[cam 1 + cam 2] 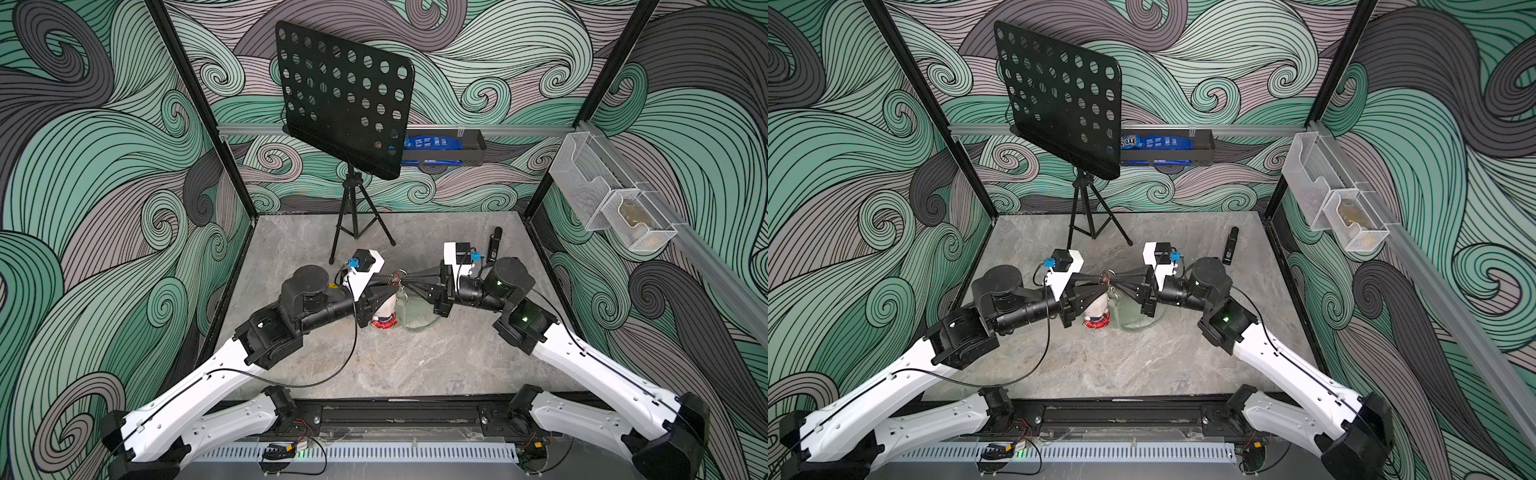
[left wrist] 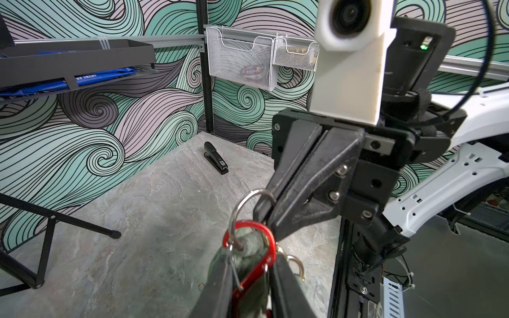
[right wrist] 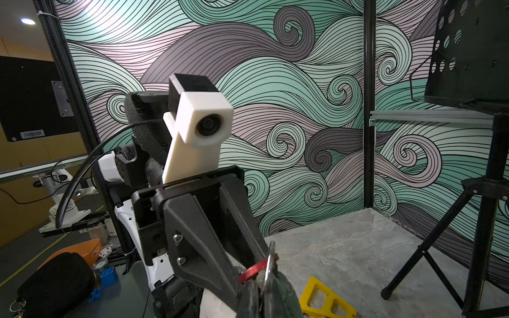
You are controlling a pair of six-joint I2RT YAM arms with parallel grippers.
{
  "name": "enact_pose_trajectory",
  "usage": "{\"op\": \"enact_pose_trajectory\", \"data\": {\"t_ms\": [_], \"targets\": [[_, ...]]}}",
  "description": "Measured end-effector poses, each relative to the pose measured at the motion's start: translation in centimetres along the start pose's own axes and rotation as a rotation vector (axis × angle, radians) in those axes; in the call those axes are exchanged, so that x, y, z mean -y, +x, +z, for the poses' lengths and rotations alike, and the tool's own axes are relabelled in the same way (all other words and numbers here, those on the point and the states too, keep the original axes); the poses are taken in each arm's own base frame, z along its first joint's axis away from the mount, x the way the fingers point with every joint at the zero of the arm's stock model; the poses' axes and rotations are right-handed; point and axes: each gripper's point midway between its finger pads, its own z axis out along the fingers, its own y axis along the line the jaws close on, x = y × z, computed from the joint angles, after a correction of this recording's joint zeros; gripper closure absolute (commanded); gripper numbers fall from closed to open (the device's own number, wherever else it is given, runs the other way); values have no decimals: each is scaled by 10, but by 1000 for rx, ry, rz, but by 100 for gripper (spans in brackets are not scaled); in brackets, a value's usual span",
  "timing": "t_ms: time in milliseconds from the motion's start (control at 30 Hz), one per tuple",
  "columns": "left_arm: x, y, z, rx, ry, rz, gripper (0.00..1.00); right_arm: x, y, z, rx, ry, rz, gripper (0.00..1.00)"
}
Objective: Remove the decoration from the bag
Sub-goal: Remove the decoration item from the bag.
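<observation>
Both grippers meet tip to tip above the middle of the table. My left gripper [image 1: 390, 279] [image 2: 252, 264] is shut on a red carabiner [image 2: 257, 254], one finger on each side. The bag's sage-green strap [image 2: 248, 245] and a silver metal ring [image 2: 245, 205] pass through that carabiner. My right gripper [image 1: 405, 279] [image 2: 263, 213] [image 3: 260, 289] is shut on the ring [image 3: 269, 261]. The decoration, a white plush with a red tartan hem [image 1: 384, 316] [image 1: 1097, 312], hangs below the left gripper. The bag [image 1: 419, 318] [image 1: 1133, 316] hangs clear of the table under the right gripper.
A music stand on a black tripod [image 1: 357, 224] rises behind the grippers. A black stapler [image 1: 494, 243] lies at the back right. A yellow wedge [image 3: 325, 302] sits on the table by the bag. A shelf with blue packs [image 1: 444, 145] and mesh baskets [image 1: 602, 195] hang on the walls.
</observation>
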Motion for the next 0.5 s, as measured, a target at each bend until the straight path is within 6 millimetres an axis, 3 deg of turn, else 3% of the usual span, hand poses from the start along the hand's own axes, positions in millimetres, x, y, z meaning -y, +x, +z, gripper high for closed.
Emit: {"op": "enact_pose_trajectory", "data": {"t_ms": [267,500], "targets": [[1,-1,-4,10,2,2,91,-6,-5,-3,12,-13,-10,100],[7,1,-6,11,31,13,96,-8,-7,-4,16,-19,-15,100]]}}
